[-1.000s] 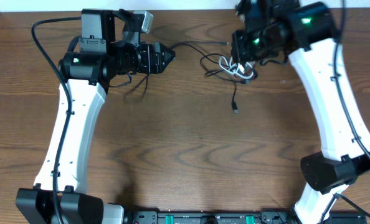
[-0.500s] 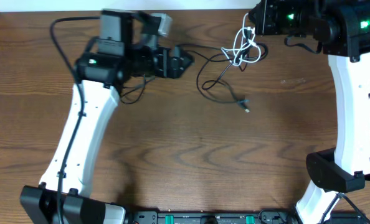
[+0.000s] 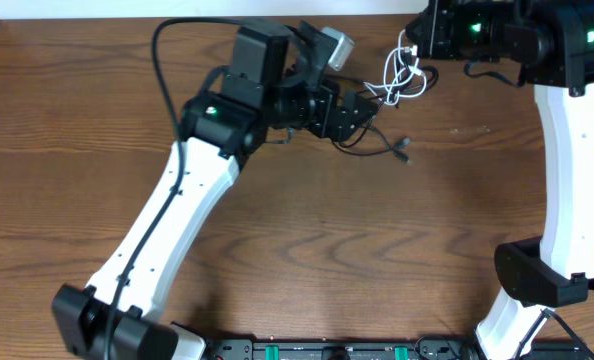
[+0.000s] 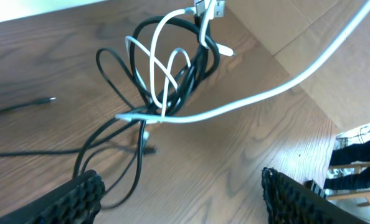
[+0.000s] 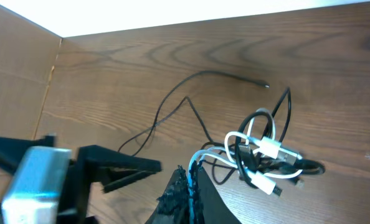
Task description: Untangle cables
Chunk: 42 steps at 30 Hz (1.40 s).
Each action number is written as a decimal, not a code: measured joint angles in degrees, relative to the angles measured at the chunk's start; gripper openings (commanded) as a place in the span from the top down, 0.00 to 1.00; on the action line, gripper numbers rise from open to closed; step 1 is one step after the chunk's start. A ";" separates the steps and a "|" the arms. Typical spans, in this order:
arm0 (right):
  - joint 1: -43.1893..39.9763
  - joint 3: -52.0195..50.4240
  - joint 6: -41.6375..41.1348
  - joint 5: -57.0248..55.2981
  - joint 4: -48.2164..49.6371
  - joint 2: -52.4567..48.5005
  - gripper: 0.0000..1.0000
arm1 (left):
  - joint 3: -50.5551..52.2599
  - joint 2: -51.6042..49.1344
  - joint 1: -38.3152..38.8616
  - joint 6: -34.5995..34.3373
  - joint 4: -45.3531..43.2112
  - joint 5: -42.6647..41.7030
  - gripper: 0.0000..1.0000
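cables [image 4: 197,62] | tangle's long axis upright | hung from right tool [image 5: 186,186]

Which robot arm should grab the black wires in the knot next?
Left, probably. The left gripper is open and points at the black cables, with the tangle straight ahead. The right gripper is shut on the white cable, so it is busy.

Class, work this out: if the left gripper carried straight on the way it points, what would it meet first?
Probably the cable tangle, its trailing black loops first, straight ahead of the open left gripper. Depth is unclear; it might pass beneath.
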<state>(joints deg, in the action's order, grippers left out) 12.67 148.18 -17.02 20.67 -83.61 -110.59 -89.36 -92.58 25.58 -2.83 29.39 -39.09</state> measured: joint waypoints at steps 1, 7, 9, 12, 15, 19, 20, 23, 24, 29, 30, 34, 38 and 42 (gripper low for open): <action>-0.24 0.00 0.00 0.07 -0.07 0.00 0.99 | 0.00 -1.01 0.59 0.04 -1.16 0.00 0.19; -0.57 0.00 0.00 0.37 -0.83 0.00 0.99 | 0.00 -6.29 2.91 -1.88 -9.11 1.62 0.19; -0.55 0.00 0.00 0.48 -1.09 0.00 0.99 | 0.00 -7.76 3.15 -3.45 -11.39 3.52 0.19; -0.55 0.00 0.02 0.52 -1.36 0.00 0.99 | 0.00 -9.70 3.15 -6.08 -13.99 7.43 0.19; -0.55 0.00 0.02 0.55 -1.55 0.00 0.99 | 0.00 -10.86 3.13 -8.15 -16.20 11.50 0.19; -0.55 0.00 0.02 0.57 -1.68 0.00 0.99 | 0.02 -11.08 3.13 -9.77 -18.29 15.56 0.21; -0.55 0.00 0.02 0.55 -1.70 0.00 0.99 | 0.02 -11.08 3.13 -10.10 -19.10 16.06 0.23; -0.55 0.00 0.04 0.57 -2.27 0.00 0.99 | 0.02 -11.08 3.15 -11.23 -21.62 17.79 0.26; -0.55 0.00 0.02 0.55 -2.51 0.00 0.99 | 0.02 -11.08 3.15 -12.13 -22.64 18.60 0.27; -0.55 0.00 0.04 0.57 -3.63 0.00 0.99 | 0.02 -11.08 3.15 -16.87 -26.64 22.86 0.34; -0.55 0.00 0.04 0.59 -3.80 0.00 0.99 | 0.02 -11.08 3.15 -17.84 -27.54 23.56 0.35; -0.55 0.00 0.04 0.57 -4.57 0.00 0.99 | 0.02 -11.08 3.13 -21.35 -30.82 25.94 0.39; -0.57 0.00 0.04 0.52 -5.84 0.00 0.99 | 0.02 -11.08 3.13 -24.46 -33.94 27.54 0.39; -0.57 0.00 0.07 -0.42 -8.74 0.00 0.99 | 0.02 -11.08 3.08 -27.02 -36.15 29.29 0.38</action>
<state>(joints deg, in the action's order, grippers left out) 12.10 148.18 -16.95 20.25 -92.36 -110.59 -89.34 -103.66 28.67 -29.85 -6.76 -9.80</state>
